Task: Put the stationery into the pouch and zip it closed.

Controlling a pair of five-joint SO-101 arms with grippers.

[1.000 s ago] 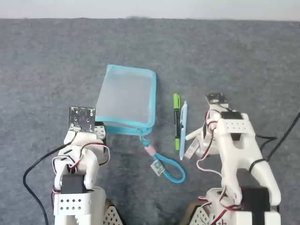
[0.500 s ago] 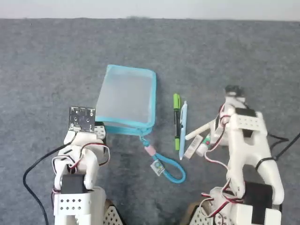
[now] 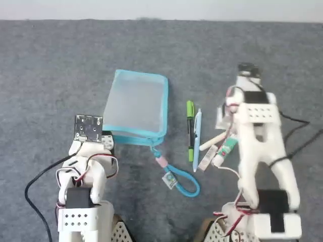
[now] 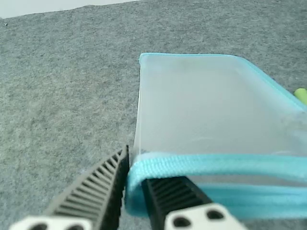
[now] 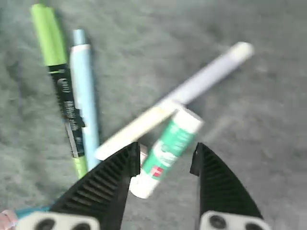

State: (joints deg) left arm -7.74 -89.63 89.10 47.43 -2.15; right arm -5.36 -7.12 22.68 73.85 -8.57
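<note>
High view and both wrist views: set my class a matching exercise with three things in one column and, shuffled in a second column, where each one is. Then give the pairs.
Things
1. pouch
2. green pen
3. green-and-white tube

Places
A. on the table, beneath the open right hand
B. blue edge clamped in the left hand
C. alongside the light blue pen

Pairs: 1-B, 2-C, 3-A

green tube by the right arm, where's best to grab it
Grip the green tube mid-body, across its narrow width, coming straight down. It lies flat on the mat, and the right gripper is open, fingers either side. Avoid the cream pen lying against one end.
</note>
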